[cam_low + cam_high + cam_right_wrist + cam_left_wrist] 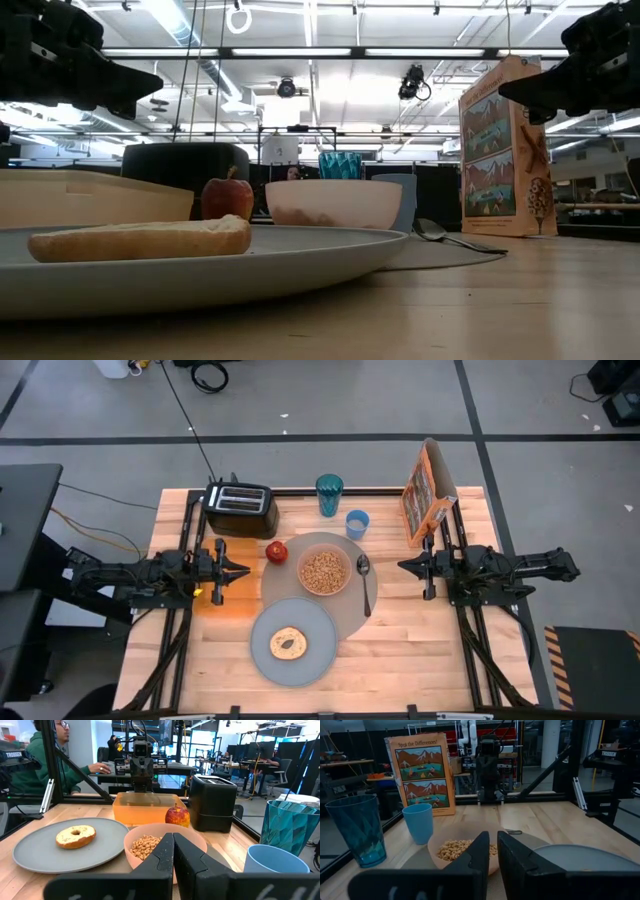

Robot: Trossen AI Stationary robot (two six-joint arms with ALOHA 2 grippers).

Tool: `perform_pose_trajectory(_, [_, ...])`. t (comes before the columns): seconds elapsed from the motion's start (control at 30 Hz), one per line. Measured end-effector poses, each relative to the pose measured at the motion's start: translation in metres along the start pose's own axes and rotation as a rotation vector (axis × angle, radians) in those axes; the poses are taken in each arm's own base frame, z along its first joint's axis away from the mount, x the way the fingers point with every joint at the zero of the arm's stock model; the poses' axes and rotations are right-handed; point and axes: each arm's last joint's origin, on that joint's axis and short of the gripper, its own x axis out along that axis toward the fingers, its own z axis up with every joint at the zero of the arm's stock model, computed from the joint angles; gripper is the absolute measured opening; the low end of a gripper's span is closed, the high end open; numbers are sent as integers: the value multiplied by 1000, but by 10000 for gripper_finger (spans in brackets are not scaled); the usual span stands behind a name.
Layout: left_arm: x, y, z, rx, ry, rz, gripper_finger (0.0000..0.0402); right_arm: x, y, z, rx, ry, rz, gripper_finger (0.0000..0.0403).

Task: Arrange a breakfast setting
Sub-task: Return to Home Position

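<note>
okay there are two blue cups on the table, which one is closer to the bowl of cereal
The small light-blue cup, which stands just past the mat's edge near the pink bowl. The taller teal tumbler stands farther back, toward the toaster's side.

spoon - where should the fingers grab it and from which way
Probably the handle, from straight above. The spoon lies flat on the mat right of the bowl, its bowl end toward the cup and its thin handle running toward the table's near edge. Fingers closing across the mid-handle stay away from the bowl. The right gripper is nearer.
</note>
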Motion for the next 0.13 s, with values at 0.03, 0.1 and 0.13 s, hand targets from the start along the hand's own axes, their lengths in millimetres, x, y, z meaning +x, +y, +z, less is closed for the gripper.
perform_pose_trajectory(0.03, [0, 0, 0, 0, 0, 0, 45, 0, 0, 0, 0, 0, 0, 10])
perform_pose_trajectory(0.1, [0, 0, 0, 0, 0, 0, 45, 0, 0, 0, 0, 0, 0, 10])
perform_pose_trajectory(0.13, [0, 0, 0, 0, 0, 0, 45, 0, 0, 0, 0, 0, 0, 10])
